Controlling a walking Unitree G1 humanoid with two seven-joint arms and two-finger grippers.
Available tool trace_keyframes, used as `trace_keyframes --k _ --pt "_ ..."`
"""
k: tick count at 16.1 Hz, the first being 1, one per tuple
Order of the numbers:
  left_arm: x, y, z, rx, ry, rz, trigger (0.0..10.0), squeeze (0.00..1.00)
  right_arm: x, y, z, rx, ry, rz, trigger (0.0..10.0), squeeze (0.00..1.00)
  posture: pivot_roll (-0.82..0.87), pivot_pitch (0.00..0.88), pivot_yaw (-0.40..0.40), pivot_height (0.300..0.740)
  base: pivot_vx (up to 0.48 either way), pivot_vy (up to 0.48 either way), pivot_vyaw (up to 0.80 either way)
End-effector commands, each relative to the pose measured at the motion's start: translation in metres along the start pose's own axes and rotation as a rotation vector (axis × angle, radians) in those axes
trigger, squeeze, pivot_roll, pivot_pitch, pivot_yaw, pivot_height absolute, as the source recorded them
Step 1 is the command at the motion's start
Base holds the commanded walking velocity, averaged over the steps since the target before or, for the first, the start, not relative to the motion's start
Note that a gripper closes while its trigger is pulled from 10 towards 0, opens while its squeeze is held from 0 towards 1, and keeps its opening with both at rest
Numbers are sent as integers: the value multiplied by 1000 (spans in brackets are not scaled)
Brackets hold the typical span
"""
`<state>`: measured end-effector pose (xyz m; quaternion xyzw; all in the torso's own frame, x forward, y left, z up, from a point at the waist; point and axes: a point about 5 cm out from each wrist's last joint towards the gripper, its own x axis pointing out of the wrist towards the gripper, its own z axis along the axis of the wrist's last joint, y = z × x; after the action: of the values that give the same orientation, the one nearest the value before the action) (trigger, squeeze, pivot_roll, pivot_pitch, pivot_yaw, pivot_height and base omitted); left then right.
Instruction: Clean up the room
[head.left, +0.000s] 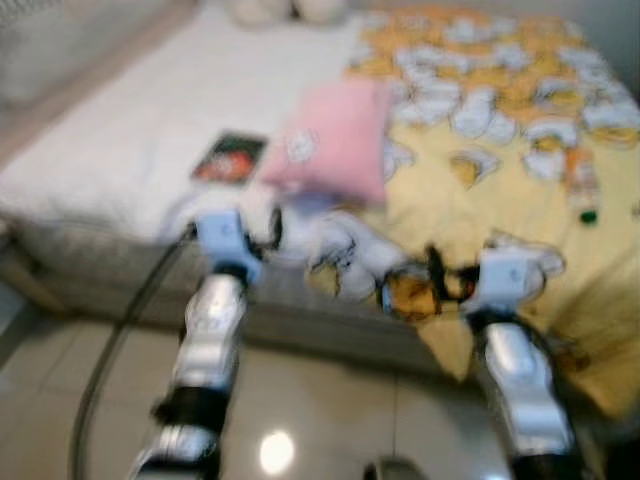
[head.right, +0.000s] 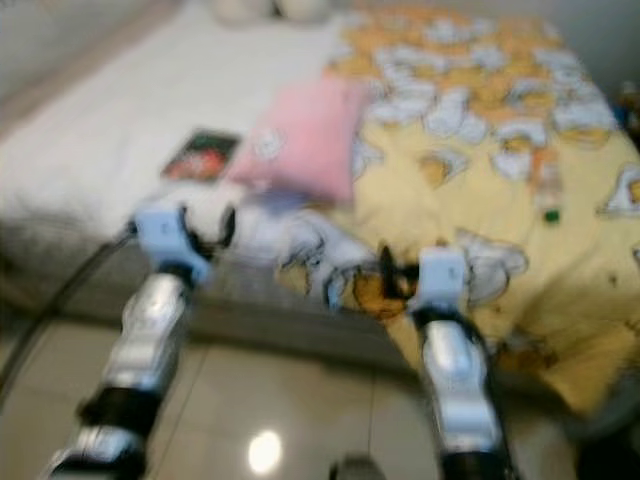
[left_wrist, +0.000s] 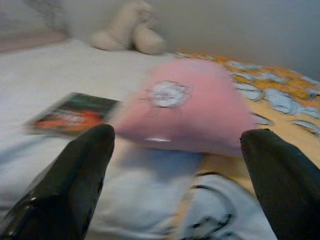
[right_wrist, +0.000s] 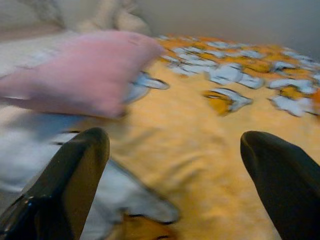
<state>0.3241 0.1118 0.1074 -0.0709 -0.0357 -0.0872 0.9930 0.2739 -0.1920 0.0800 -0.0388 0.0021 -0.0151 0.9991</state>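
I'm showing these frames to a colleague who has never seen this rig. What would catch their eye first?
Probably the pink pillow in the middle of the bed, lying half on the white sheet and half on the yellow cartoon-print blanket. Next, the two silver arms reaching toward the bed's near edge, left gripper and right gripper both open. A dark book lies left of the pillow.

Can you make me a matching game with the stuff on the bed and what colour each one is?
Things:
1. pillow
2. blanket
3. sheet
4. soft toy

Colours:
A. yellow with white and orange pictures
B. beige
C. pink
D. plain white

Pairs: 1-C, 2-A, 3-D, 4-B
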Motion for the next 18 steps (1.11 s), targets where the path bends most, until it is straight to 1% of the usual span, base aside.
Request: trace_keyframes --k 1,5,8,9,12,15,17,18 --pt "2 11 7 34 -22 12 10000 0 4 5 9 8 -44 -5 10000 0 -148 0 52 740 480 0 0" --pt "4 11 9 35 -21 2 10000 0 5 1 10 6 -43 -14 10000 0 -152 0 50 740 480 0 0" --pt "9 16 14 12 -33 35 10000 0 11 2 19 -9 -76 -2 10000 0 -152 0 46 740 480 0 0" --pt "11 17 17 12 -40 38 10000 0 14 4 25 -14 -99 10 10000 0 -152 0 45 740 480 0 0" --pt "13 18 19 15 -43 36 10000 0 15 6 30 -18 -121 19 10000 0 -155 0 46 740 480 0 0" --pt "22 14 25 18 -36 16 10000 0 21 3 44 -29 -144 -4 10000 0 -164 0 40 740 480 0 0" --pt "30 4 28 -6 -9 -29 10000 0 23 -3 52 -52 -140 -14 10000 0 -188 0 24 740 480 0 0" --pt "32 -5 27 -3 11 -73 10000 0 21 -7 52 -57 -128 -15 10000 0 -200 0 14 740 480 0 0"
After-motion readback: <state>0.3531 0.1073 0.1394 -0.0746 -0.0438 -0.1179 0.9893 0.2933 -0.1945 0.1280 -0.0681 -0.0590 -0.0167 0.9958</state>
